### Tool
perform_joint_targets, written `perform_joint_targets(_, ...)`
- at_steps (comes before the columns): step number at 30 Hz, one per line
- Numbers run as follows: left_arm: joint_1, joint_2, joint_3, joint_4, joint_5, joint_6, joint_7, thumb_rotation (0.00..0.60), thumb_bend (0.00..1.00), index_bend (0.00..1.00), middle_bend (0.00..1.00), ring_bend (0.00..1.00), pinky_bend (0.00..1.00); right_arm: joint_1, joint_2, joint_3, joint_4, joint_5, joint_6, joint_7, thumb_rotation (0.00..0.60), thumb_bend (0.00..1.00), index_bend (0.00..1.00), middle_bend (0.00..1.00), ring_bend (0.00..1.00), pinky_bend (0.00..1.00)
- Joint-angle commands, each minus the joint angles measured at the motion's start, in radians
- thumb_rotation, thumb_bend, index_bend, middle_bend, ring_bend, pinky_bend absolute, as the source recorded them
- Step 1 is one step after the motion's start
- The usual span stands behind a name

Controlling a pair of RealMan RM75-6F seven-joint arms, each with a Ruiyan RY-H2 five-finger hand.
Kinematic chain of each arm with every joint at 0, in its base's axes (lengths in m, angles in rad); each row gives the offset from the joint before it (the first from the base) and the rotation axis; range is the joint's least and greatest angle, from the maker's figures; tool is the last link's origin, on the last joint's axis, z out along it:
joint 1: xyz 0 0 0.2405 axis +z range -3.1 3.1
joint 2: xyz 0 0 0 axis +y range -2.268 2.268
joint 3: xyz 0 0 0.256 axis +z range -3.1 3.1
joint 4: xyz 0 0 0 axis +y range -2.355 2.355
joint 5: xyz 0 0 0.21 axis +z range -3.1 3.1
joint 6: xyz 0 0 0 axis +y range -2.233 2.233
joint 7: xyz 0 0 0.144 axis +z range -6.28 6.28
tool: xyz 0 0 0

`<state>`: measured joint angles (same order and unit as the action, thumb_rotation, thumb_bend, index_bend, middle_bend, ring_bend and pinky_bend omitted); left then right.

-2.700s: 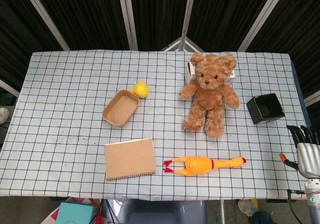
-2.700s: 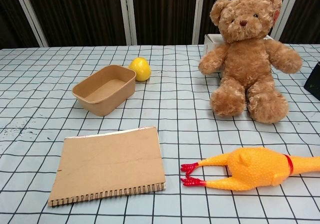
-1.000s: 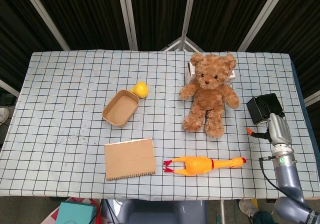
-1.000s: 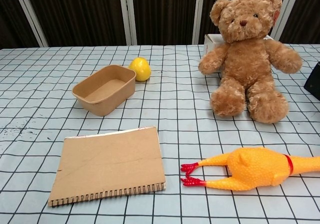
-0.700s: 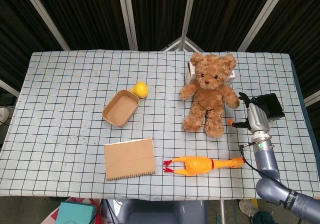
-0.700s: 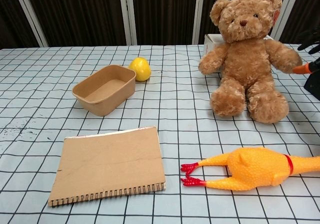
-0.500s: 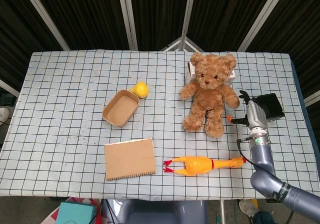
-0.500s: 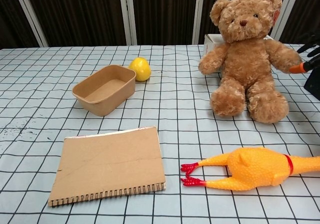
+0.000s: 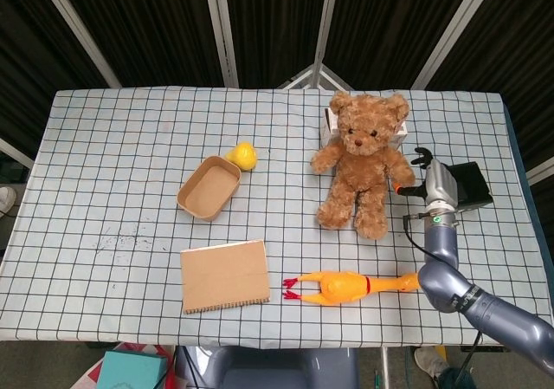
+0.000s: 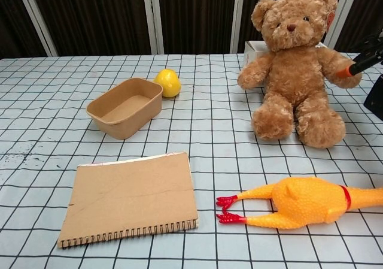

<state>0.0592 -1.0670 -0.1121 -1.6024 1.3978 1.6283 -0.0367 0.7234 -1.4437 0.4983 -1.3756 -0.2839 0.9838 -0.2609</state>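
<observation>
My right hand [image 9: 432, 181] hovers between the brown teddy bear [image 9: 362, 159] and the black box [image 9: 473, 190], holding nothing, its fingers apart. The chest view shows only its dark fingers [image 10: 370, 46] at the right edge. An orange-tipped finger there reaches the teddy bear's [image 10: 296, 65] outstretched arm; whether it touches is unclear. The yellow rubber chicken [image 9: 351, 285] lies in front of the bear, near the table's front edge. My left hand is in neither view.
A brown paper tray [image 9: 184, 200] and a yellow lemon-like fruit [image 9: 243, 155] sit left of centre. A cardboard-covered spiral notebook [image 9: 225, 275] lies near the front. A white box [image 9: 330, 125] stands behind the bear. The checked cloth [image 9: 104, 164] covers the table.
My right hand came up from the table's front right corner, moved past the black box and closed in leftward on the bear's arm. The objects have not moved.
</observation>
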Motion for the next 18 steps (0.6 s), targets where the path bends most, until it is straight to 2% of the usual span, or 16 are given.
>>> perform_joint_targets(1, 0.0, 0.0, 0.001, 0.0, 0.001, 0.0, 0.001, 0.6, 0.27, 0.22, 0.0, 0.0, 0.14, 0.014, -0.023, 0.009, 0.024, 0.013, 0.023, 0.0, 0.6, 0.24, 0.26, 0.36, 0.29, 0.0)
perform_joint_targets(12, -0.002, 0.0, 0.0, -0.001, -0.002, -0.003, 0.005, 0.6, 0.27, 0.22, 0.0, 0.0, 0.14, 0.031, -0.068, 0.004, 0.072, 0.038, 0.013, -0.01, 0.6, 0.24, 0.29, 0.4, 0.33, 0.0)
perform_joint_targets(18, -0.004, 0.0, -0.001, -0.002, -0.005, -0.006, 0.011, 0.6, 0.27, 0.22, 0.0, 0.0, 0.14, 0.038, -0.095, 0.018, 0.109, 0.025, 0.023, 0.011, 0.6, 0.24, 0.35, 0.45, 0.37, 0.0)
